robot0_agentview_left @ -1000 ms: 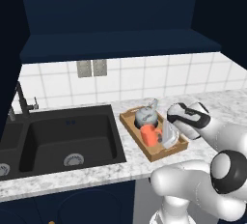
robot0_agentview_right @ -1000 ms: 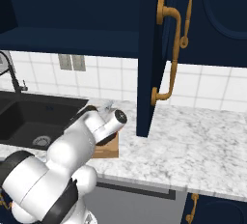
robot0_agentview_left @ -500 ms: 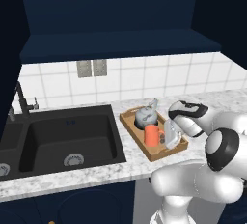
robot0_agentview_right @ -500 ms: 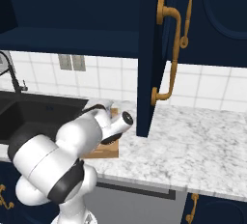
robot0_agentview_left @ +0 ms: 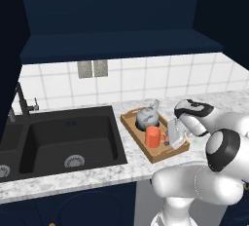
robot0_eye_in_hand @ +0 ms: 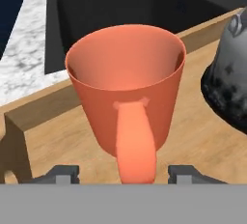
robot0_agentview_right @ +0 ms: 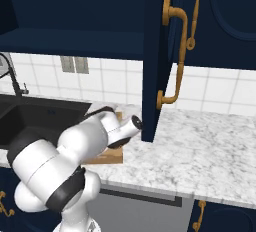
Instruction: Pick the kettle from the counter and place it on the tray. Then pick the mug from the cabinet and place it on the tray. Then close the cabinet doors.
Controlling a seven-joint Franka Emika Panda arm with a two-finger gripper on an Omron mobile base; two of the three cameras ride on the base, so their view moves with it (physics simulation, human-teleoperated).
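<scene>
Mug [robot0_eye_in_hand: 126, 90] standing on tray [robot0_agentview_left: 134, 128] beside kettle [robot0_agentview_left: 147, 117]; gripper [robot0_eye_in_hand: 124, 175] spread wide around mug handle, ungripped. Next: retreat, shut cabinet doors [robot0_agentview_right: 158, 56].

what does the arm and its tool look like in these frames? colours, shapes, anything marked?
Glossy white rounded shells on the arm, with dark grey-black bands and caps at the joints. The wrist ends in a white housing with a dark face. The tool has two small dark grey, blocky finger tips. No cables or markings are visible.

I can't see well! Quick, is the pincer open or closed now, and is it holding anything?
Pincer: open, fingers on either side of the mug handle, not pinching it. The mug stands on the tray.
</scene>
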